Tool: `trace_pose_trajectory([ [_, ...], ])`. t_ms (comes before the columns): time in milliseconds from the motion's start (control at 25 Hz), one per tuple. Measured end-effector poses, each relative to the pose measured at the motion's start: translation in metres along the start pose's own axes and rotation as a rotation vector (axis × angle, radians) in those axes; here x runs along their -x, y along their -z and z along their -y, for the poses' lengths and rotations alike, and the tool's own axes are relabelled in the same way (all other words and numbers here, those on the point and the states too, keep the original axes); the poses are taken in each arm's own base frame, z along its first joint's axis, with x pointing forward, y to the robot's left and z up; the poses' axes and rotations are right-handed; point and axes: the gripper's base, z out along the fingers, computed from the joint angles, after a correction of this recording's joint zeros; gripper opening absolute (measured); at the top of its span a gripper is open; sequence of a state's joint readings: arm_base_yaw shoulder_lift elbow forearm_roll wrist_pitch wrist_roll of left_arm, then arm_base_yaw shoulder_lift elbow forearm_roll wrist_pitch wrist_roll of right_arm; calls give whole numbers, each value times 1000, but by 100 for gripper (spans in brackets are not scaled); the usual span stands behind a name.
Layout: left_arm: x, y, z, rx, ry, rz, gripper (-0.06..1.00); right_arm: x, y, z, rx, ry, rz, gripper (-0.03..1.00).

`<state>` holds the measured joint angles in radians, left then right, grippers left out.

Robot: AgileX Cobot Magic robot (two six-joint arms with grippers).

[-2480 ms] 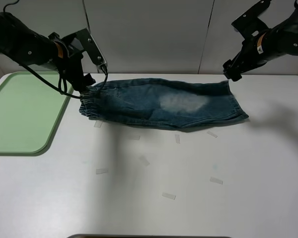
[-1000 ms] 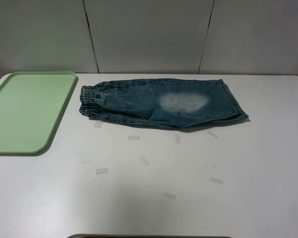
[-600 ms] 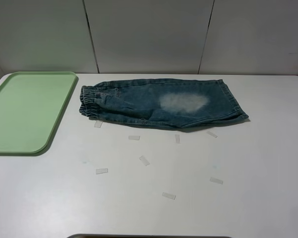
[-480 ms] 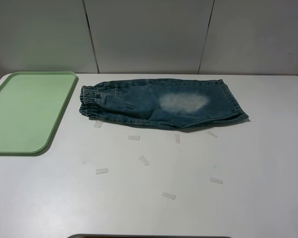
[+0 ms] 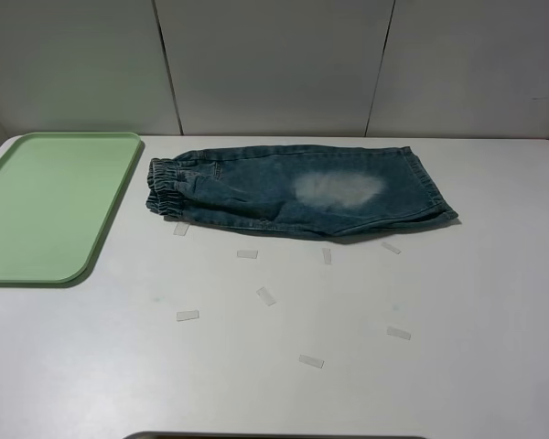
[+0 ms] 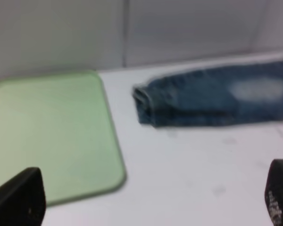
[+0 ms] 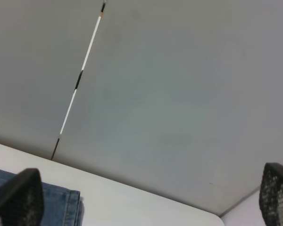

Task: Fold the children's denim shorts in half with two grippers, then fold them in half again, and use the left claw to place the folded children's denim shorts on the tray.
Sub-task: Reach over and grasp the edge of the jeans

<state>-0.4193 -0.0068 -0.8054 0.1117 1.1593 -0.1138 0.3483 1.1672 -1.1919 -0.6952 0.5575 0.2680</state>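
The children's denim shorts [image 5: 293, 192] lie flat and folded lengthwise at the back middle of the white table, elastic waistband to the left, with a pale faded patch on top. The pale green tray [image 5: 46, 206] lies to their left, apart from them and with nothing on it. Neither arm shows in the exterior high view. In the left wrist view my left gripper [image 6: 148, 202] is open and holds nothing, well back from the shorts [image 6: 217, 96] and the tray [image 6: 52, 132]. My right gripper [image 7: 146, 197] is open and holds nothing, facing the wall, with a denim corner [image 7: 61, 202] at its side.
Several small pale tape strips [image 5: 265, 295] are scattered on the table [image 5: 439, 302] in front of the shorts. Grey wall panels [image 5: 274, 64] stand right behind the table's back edge.
Both arms, which were at the two ends of the shorts 2.5 s ago, have pulled back out of the exterior view. The shorts and tray have not moved.
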Motion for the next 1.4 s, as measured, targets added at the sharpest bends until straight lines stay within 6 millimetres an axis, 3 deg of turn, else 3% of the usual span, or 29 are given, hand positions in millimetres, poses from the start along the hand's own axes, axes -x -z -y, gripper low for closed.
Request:
trace_pose_trajectory([
  [120,-14,-24,10,-102,-59,-86,92,0,0,0,0,0,-1,69],
  [440,-45,-70,15,-147,-68,-214,92,0,0,0,0,-3,-5,69],
  [1040,-49,-73,14,-130,-70,-234,92,-1,0,-1,8,-16,-8,69],
  [1400,-49,-75,16,26,13,-224,92,-1,0,-3,31,-53,-14,69],
])
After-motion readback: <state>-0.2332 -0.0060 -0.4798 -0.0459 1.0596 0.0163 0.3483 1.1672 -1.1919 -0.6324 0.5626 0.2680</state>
